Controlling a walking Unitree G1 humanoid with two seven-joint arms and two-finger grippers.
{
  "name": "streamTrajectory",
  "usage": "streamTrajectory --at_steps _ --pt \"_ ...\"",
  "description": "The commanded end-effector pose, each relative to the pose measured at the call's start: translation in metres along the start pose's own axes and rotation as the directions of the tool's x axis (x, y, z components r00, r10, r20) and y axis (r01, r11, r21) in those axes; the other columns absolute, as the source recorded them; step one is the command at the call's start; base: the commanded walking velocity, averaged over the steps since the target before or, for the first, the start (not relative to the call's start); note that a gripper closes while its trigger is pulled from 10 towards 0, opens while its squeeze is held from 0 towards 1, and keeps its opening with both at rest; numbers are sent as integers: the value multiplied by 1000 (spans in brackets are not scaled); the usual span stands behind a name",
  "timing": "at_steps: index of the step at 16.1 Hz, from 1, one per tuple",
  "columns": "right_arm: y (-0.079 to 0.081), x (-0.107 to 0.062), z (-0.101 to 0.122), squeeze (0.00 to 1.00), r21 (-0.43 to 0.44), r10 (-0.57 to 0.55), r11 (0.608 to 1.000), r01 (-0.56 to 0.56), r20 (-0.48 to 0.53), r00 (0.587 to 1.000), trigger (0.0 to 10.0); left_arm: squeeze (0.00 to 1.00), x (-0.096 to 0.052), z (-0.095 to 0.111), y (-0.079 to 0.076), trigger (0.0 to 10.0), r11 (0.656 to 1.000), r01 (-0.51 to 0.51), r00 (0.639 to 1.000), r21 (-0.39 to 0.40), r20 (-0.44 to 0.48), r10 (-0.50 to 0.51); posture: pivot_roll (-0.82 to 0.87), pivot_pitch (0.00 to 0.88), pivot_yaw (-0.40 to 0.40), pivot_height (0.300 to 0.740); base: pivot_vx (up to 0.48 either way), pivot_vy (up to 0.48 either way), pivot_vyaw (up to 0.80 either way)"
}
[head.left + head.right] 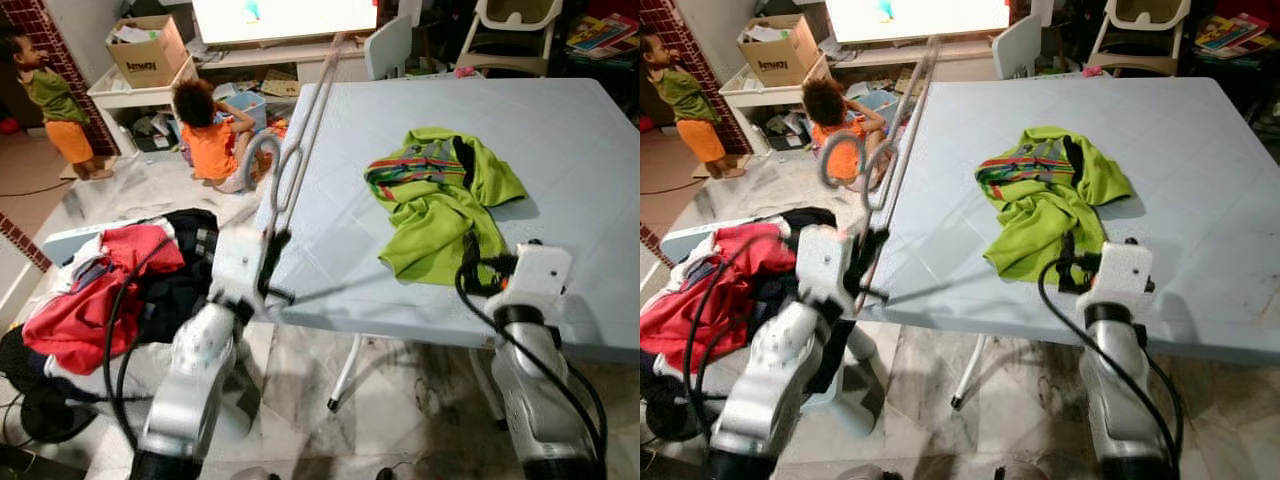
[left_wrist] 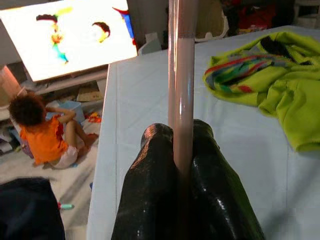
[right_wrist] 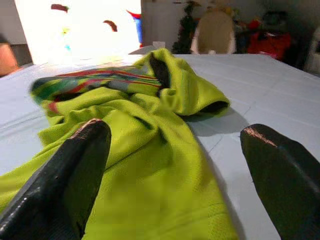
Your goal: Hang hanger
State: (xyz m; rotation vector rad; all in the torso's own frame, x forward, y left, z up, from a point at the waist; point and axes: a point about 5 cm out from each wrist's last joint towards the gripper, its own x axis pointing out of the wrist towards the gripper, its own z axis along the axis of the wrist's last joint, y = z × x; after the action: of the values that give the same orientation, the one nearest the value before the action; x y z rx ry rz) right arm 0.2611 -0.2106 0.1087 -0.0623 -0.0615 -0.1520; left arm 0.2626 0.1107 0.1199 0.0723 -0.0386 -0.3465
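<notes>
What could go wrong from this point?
1. The left gripper pinches the hanger low on one thin bar, so the long hanger might twist or slip.
2. The right gripper is open over the shirt, which lies crumpled; threading the hanger in may snag.
3. A child sits on the floor close by.

The crumpled lime-green cloth shirt (image 1: 440, 200) has red, blue and green stripes across one part; the square plastic table (image 1: 580, 150) is pale blue; the thin hanger (image 2: 181, 75) is pinkish-beige
</notes>
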Motion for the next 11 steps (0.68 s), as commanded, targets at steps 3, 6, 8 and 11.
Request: streamTrajectory --at_steps 3,6,8,11 --pt "0 -13 0 0 7 57 998 -57 -5 998 10000 0 -13 -14 11 10000 996 -84 996 9 -21 84 -20 0 43 740 0 0 0" --pt "3 -10 -1 0 6 67 998 -67 -10 998 10000 0 -7 -11 12 10000 995 -103 995 9 2 103 -26 0 34 740 0 0 0" --pt "5 -8 0 0 -34 63 997 -64 -6 998 10000 0 0 -8 12 10000 994 -112 994 9 19 111 -26 0 34 740 0 0 0" --pt "2 -5 3 0 -23 63 998 -64 -12 998 10000 0 2 -7 11 10000 994 -110 994 6 26 110 -34 0 42 740 -282 0 0"
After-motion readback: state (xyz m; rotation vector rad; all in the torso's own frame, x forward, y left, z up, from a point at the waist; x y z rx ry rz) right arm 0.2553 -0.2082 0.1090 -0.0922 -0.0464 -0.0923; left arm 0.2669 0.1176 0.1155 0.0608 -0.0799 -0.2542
